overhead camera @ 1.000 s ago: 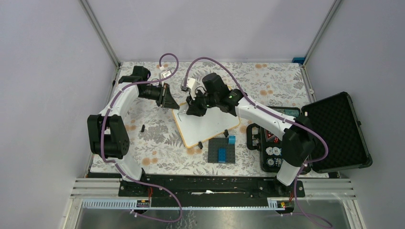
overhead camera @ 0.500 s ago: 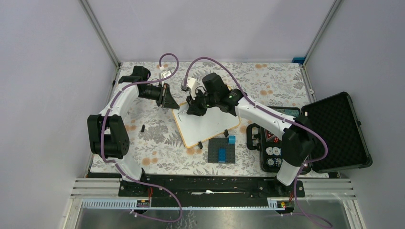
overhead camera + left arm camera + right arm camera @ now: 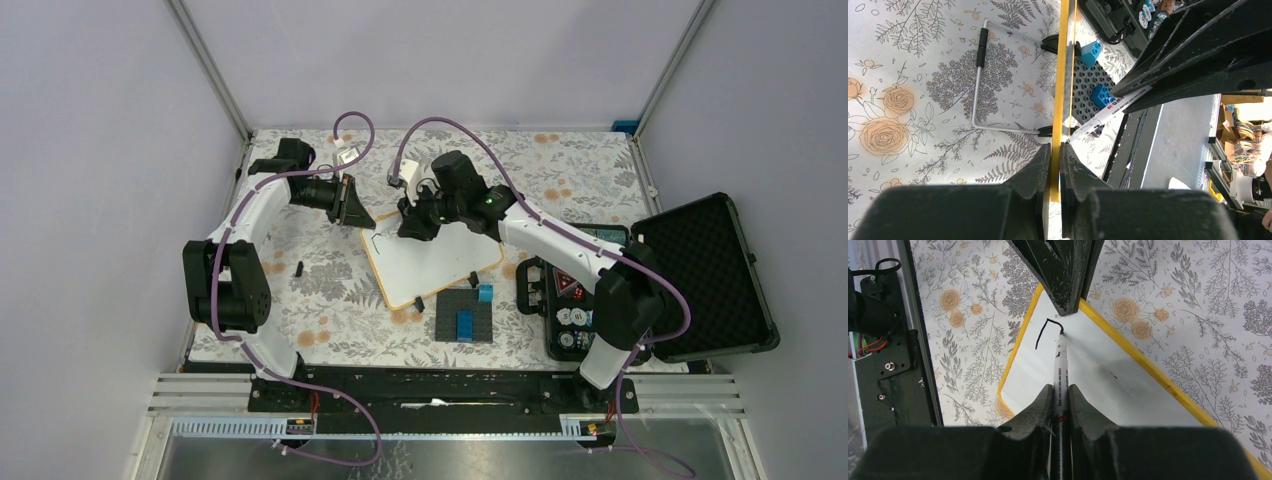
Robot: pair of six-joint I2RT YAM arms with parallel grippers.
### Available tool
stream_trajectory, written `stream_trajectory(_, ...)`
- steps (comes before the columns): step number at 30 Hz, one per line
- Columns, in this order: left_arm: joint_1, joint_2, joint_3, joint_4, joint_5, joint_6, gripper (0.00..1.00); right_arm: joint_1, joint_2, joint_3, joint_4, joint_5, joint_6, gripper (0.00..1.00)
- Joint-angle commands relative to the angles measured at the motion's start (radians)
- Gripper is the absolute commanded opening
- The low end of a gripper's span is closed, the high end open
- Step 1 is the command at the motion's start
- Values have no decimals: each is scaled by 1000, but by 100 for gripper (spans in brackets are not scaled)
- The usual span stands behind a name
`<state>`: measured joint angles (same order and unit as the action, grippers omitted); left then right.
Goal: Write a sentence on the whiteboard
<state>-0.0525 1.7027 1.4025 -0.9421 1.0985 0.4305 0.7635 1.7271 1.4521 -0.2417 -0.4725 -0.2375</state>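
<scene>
Both grippers are busy: my right gripper [image 3: 1061, 390] clamps the marker [image 3: 1061, 360], tip touching the whiteboard [image 3: 1098, 370] at one hooked stroke [image 3: 1042, 332]. My left gripper [image 3: 1054, 150] pinches the board's corner frame, steadying it on the floral tablecloth [image 3: 1198, 290]. I judge the sentence barely begun; next I'd continue the first letter, pressing lightly.

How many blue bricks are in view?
2: a light blue brick at the dark grey plate's far right corner, a darker blue brick near its middle. None looks hidden.
</scene>
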Motion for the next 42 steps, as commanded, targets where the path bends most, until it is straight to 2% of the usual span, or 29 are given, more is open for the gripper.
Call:
stream_trajectory(1, -20, -4, 5, -2, 1, 17, 0, -11, -36, -19, 17, 3, 2, 0)
stream_trajectory(24, -20, -3, 2, -2, 5, 20, 0, 48, -6, -7, 17, -32, 9, 0)
stream_trajectory(42, -20, -9, 1, -2, 4, 16, 0, 11, -33, -33, 18, 35, 3, 0)
